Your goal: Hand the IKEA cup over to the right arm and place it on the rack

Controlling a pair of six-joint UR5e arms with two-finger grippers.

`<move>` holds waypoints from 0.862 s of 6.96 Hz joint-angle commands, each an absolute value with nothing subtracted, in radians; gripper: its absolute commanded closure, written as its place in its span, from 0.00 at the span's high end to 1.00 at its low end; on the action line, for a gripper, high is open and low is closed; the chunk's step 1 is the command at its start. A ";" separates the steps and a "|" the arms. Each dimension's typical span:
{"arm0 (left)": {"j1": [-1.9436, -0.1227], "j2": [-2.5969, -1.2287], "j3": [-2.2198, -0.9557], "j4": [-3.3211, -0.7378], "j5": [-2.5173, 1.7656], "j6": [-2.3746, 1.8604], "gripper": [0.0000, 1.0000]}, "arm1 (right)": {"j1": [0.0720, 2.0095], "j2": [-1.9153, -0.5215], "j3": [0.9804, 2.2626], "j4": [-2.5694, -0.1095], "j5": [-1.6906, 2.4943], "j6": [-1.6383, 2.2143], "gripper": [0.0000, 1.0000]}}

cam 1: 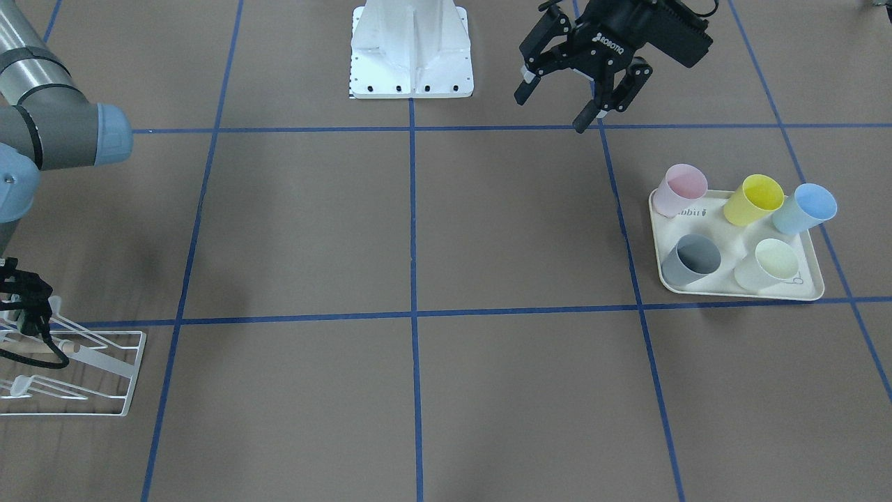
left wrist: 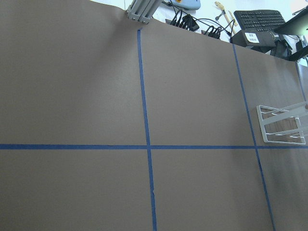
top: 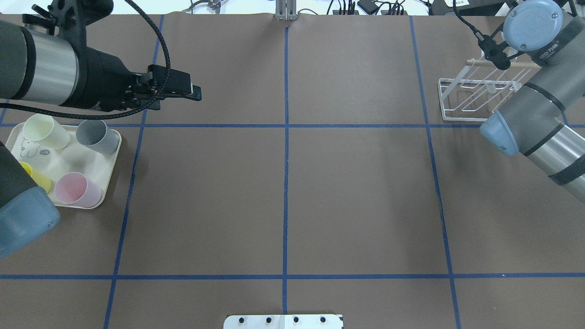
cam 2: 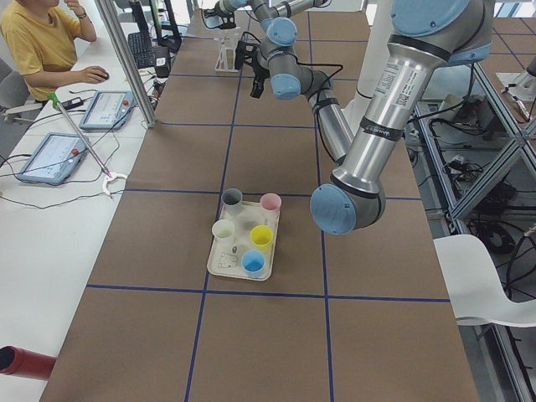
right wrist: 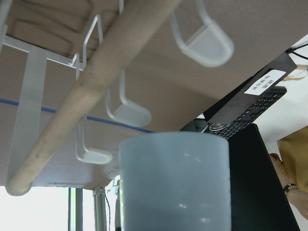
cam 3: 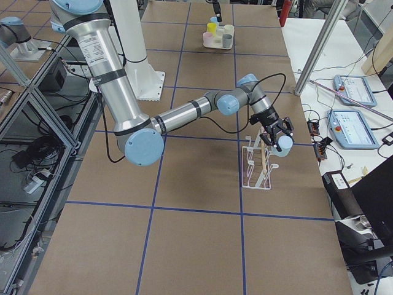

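My right gripper point(cam 3: 277, 134) is shut on a pale blue-white IKEA cup point(cam 3: 284, 144), which fills the bottom of the right wrist view point(right wrist: 173, 185). It holds the cup at the top of the white wire rack point(cam 3: 258, 165), next to the wooden rod point(right wrist: 86, 91) and the flat-tipped prongs point(right wrist: 204, 43). The rack also shows in the overhead view point(top: 473, 98) and the front view point(cam 1: 77, 369). My left gripper point(cam 1: 554, 106) is open and empty, above the table, back from the tray.
A cream rabbit-print tray point(cam 1: 739, 291) holds a pink cup point(cam 1: 679, 188), a yellow cup point(cam 1: 756, 199), a blue cup point(cam 1: 805, 208), a grey cup point(cam 1: 691, 259) and a cream cup point(cam 1: 769, 263). The robot's white base point(cam 1: 411, 49) stands at the table's edge.
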State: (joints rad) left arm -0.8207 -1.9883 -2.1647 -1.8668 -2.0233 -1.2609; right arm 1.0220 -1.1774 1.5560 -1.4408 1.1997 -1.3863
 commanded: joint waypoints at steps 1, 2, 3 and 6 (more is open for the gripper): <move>-0.821 -1.988 -2.164 -1.867 -2.023 -1.261 1.00 | 1.014 -1.190 1.549 -1.442 1.186 -1.371 0.09; -0.821 -1.988 -2.166 -1.867 -2.023 -1.261 1.00 | 1.009 -1.189 1.549 -1.442 1.186 -1.365 0.10; -0.821 -1.988 -2.164 -1.867 -2.023 -1.261 1.00 | 0.991 -1.186 1.545 -1.442 1.181 -1.342 0.10; -0.821 -1.987 -2.164 -1.867 -2.023 -1.261 1.00 | 0.980 -1.192 1.546 -1.442 1.173 -1.339 0.11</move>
State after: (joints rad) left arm -0.8207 -1.9875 -2.1645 -1.8669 -2.0233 -1.2609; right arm 0.9809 -1.1891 1.5453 -1.4419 1.1751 -1.3394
